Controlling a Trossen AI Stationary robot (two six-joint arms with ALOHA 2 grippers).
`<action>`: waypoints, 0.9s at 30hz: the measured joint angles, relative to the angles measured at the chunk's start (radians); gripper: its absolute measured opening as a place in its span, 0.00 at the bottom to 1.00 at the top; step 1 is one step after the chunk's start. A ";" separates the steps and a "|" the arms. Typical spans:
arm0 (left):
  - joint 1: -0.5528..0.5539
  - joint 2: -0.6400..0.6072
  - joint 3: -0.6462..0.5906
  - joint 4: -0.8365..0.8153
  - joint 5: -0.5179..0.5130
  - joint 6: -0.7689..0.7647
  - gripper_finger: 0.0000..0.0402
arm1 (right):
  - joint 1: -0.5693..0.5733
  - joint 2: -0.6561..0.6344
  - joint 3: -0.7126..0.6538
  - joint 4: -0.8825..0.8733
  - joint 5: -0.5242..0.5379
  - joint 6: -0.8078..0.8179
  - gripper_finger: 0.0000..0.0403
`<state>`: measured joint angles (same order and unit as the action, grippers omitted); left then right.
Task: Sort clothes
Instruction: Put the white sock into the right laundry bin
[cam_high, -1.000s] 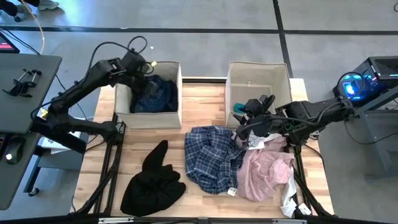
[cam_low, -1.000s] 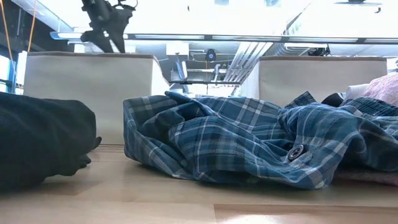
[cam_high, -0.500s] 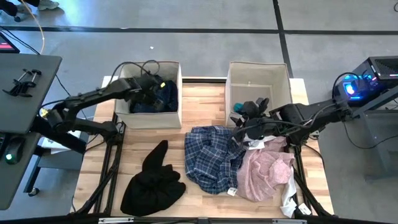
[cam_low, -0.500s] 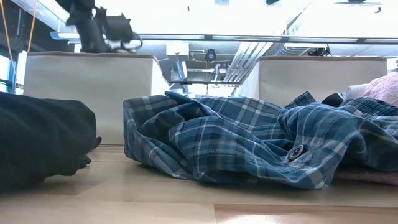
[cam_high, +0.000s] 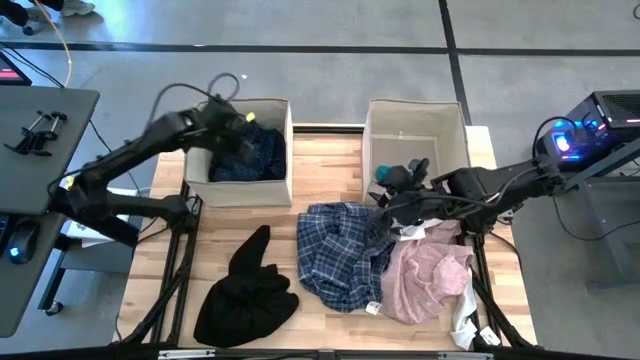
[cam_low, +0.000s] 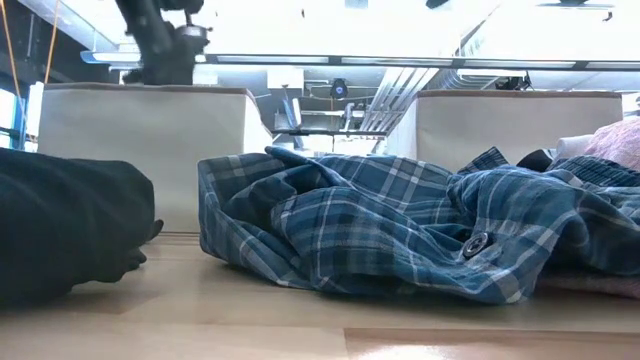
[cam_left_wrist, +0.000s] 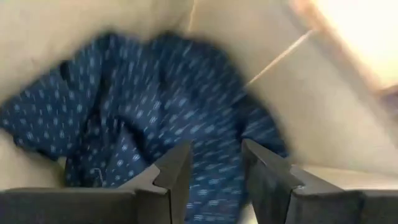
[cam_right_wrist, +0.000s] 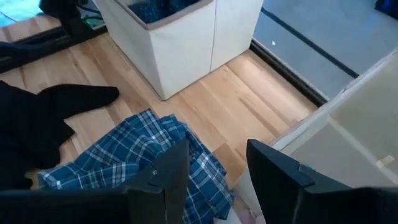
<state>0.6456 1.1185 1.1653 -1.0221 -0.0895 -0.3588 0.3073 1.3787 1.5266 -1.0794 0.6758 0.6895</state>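
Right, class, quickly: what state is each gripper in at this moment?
Left gripper: open, empty, over the dark navy patterned garment in the left bin.
Right gripper: open, empty, above the plaid shirt.

I worked in a lab: grey concrete floor (cam_high: 330, 25) with taped lines, exposed ceiling ducts (cam_low: 400, 85), and a lit computer tower (cam_high: 590, 130) beside my table (cam_high: 325, 150).

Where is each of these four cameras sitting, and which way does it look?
High view: overhead, straight down on the table; both arms show.
Low view: at tabletop height, level across the plaid shirt; the left arm shows above the left bin.
Left wrist view: on the left arm, into the left bin; own fingers show.
Right wrist view: on the right arm, over the table; own fingers show.
Shared: plaid shirt, left bin.
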 joint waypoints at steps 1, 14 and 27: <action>-0.012 -0.015 0.028 0.002 -0.001 -0.009 0.31 | 0.000 -0.001 0.013 -0.001 0.002 -0.023 0.38; -0.242 -0.213 0.092 0.433 -0.001 -0.074 0.31 | -0.069 -0.001 0.185 0.016 -0.034 -0.471 0.38; -0.475 -0.216 0.091 0.435 -0.026 -0.059 0.31 | -0.042 0.107 0.183 -0.240 -0.697 -0.234 0.38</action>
<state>0.1710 0.9022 1.2564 -0.5869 -0.1150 -0.4180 0.2657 1.4861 1.7100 -1.3196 -0.0208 0.4554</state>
